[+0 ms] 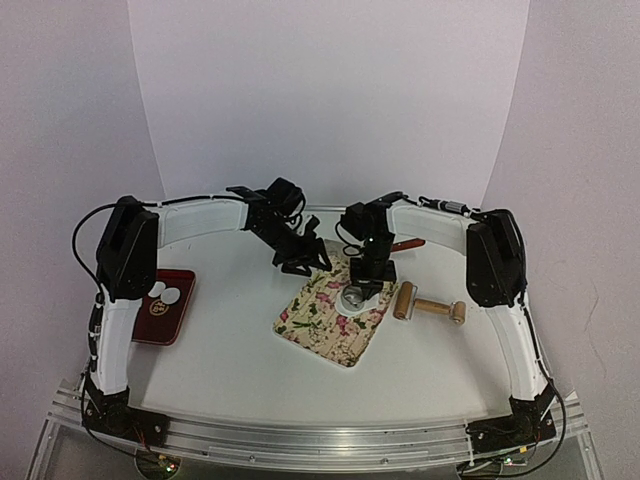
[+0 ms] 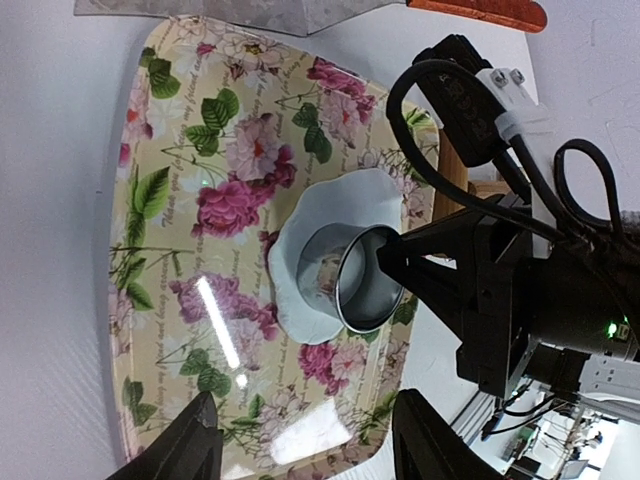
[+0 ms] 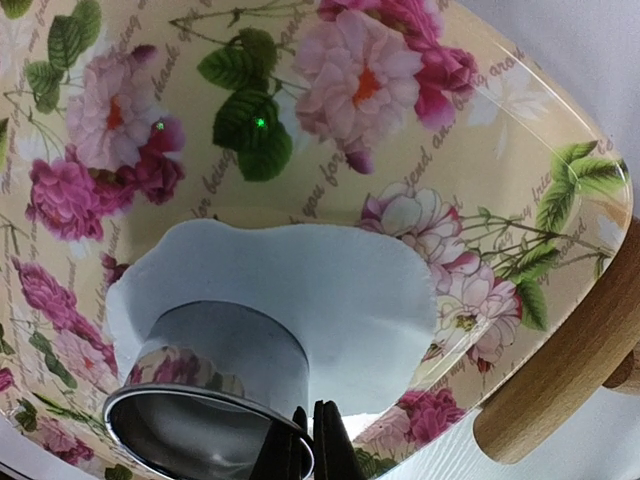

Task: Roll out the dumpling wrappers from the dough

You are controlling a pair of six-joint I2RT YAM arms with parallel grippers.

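Right wrist view: my right gripper (image 3: 310, 445) pinches the ring (image 3: 200, 360) pressed into the dough (image 3: 330, 290); left wrist view: my left gripper (image 2: 305, 445) hangs spread.

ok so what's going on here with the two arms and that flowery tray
The right hand is pinching the wall of a metal ring cutter, which is set on a flattened dough sheet lying on the floral tray. The left hand hangs open over the tray's edge, holding nothing. Two dumpling wrappers sit on a red plate at the left. A rolling pin lies to the right of the tray.
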